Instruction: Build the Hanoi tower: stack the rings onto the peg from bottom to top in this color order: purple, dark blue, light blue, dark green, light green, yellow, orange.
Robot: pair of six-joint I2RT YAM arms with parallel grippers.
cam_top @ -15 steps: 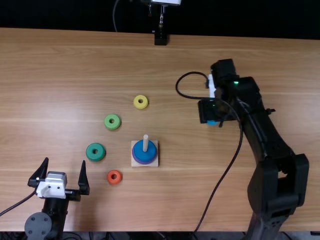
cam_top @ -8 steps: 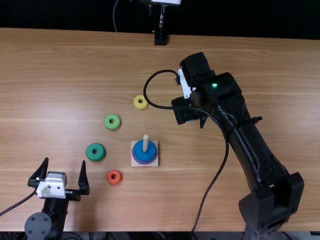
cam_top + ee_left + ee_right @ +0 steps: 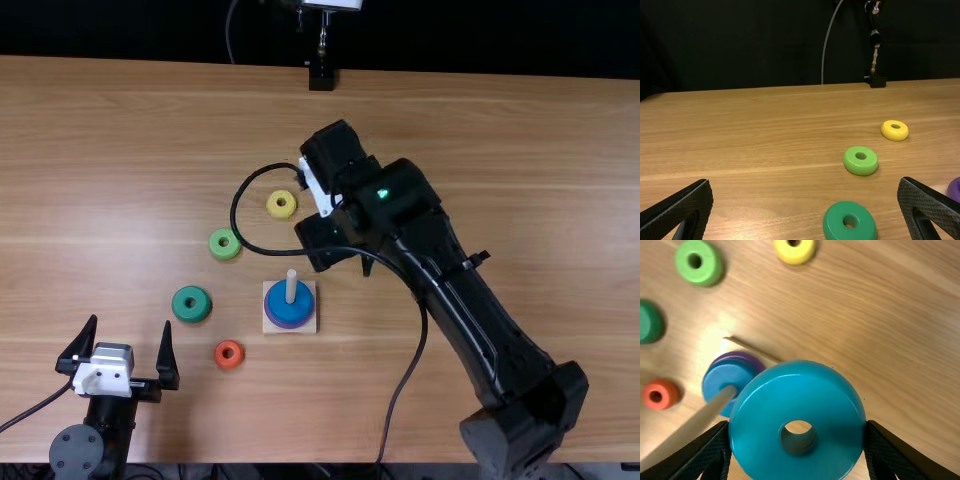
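Observation:
My right gripper [image 3: 334, 250] hangs over the table just beyond and right of the wooden base [image 3: 309, 326]. In the right wrist view, my right gripper [image 3: 797, 426] is shut on the light blue ring [image 3: 800, 382], held with its hole facing the camera. Around the peg [image 3: 291, 284] lie the purple ring [image 3: 288, 324] and, on top of it, the dark blue ring [image 3: 278, 304]. My left gripper [image 3: 130, 322] is open at the near left; in the left wrist view, my left gripper [image 3: 805, 186] has nothing between its fingers.
Loose on the table are the yellow ring [image 3: 281, 204], the light green ring [image 3: 225, 244], the dark green ring [image 3: 191, 304] and the orange ring [image 3: 229, 354], left of or beyond the base. The right arm's cable loops beside the yellow and light green rings.
My right gripper has travelled left and slightly nearer, from the table's right part towards the peg, carrying the light blue ring. The left arm and the rings on the table have stayed still.

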